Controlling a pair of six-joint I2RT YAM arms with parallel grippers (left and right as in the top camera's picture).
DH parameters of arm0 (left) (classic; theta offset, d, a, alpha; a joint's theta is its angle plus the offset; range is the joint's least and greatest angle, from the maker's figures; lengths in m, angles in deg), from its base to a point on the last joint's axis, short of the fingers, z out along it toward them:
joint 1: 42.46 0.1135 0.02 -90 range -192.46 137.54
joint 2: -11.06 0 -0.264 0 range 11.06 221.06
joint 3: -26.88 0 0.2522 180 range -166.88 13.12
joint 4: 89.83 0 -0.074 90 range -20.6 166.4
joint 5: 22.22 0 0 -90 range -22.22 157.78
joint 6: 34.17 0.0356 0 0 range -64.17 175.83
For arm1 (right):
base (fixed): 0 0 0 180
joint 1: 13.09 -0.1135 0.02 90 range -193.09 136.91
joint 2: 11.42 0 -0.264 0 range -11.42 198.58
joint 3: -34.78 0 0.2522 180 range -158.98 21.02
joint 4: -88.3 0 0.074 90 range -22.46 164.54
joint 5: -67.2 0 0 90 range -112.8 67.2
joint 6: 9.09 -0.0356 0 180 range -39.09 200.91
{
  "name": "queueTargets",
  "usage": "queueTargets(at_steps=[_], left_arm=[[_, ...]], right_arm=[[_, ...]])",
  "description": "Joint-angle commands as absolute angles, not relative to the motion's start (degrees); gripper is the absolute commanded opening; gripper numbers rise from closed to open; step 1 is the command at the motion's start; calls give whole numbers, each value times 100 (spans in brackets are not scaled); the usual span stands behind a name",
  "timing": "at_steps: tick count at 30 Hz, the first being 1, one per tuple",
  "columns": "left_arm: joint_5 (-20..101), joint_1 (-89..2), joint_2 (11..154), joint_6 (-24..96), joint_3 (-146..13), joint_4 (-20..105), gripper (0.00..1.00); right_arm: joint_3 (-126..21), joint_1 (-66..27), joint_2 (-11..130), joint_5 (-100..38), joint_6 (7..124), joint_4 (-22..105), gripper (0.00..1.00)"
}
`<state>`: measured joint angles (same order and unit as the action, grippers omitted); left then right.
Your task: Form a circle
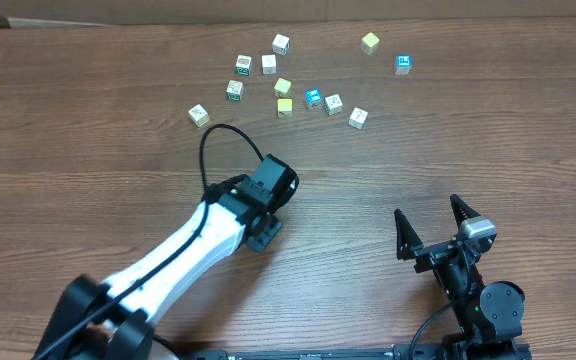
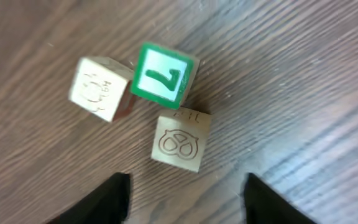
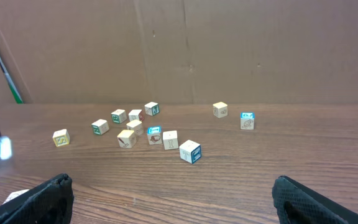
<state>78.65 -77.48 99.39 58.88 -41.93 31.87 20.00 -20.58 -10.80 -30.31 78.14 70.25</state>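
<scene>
The circle shows only in the left wrist view, as a tight cluster of three small cubes. A green-faced cube (image 2: pixel 163 74) printed with a 7 touches a pale cube (image 2: pixel 98 87) on its left. A pale cube with a pretzel mark (image 2: pixel 179 140) lies just below it. My left gripper (image 2: pixel 186 186) hovers right over them, open, its dark fingers (image 2: pixel 114 199) apart with only bare wood between. In the overhead view the left gripper (image 1: pixel 268 195) hides this cluster. My right gripper (image 1: pixel 428 210) stands open near the front right, with nothing in it (image 3: pixel 173 186).
Several loose cubes lie scattered across the far side of the table, among them a yellow one (image 1: pixel 285 107), a blue-faced one (image 1: pixel 403 64) and a white one (image 1: pixel 358 118). The left arm's black cable (image 1: pixel 218 135) loops toward them. A cardboard wall (image 3: pixel 185 50) closes the back.
</scene>
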Motion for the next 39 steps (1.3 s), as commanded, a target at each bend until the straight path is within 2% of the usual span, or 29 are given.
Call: queueTargets(at_steps=[1,3,4,8,10,12,13,15,29,39], left_arm=[[7710,-7556,9482,5680,-4223,3170,31],[7708,-7427,9353,5643,-4223,3187,15],[7686,-7344,9310,5641,-4223,3211,13],[7253,-7160,9301,5641,-4223,3213,15],[7048,-7163,9301,5641,-4223,3255,12],[7052,-7171,9301,5652,-4223,3176,15],[7104,-7169,9319,5652,-4219,3181,9],[7120,-7132,9373,5643,-4217,3187,4],[7128,-6732,9764,5044,-4206,2813,4],[7113,-6732,9764,5044,-3852,3740,5]], right_arm=[[2057,-2029,-1125,-3018,7840,7053,100],[2057,-2029,-1125,-3018,7840,7053,100],[2057,-2029,-1125,-3018,7840,7051,100],[2057,-2029,-1125,-3018,7840,7051,100],[2057,-2029,-1125,-3018,7840,7051,100],[2057,-2029,-1125,-3018,7840,7051,100],[2057,-2029,-1125,-3018,7840,7051,100],[2057,-2029,-1125,-3018,7840,7051,100],[2057,-2029,-1123,-3018,7840,7051,100],[2057,-2029,-1125,-3018,7840,7051,100]])
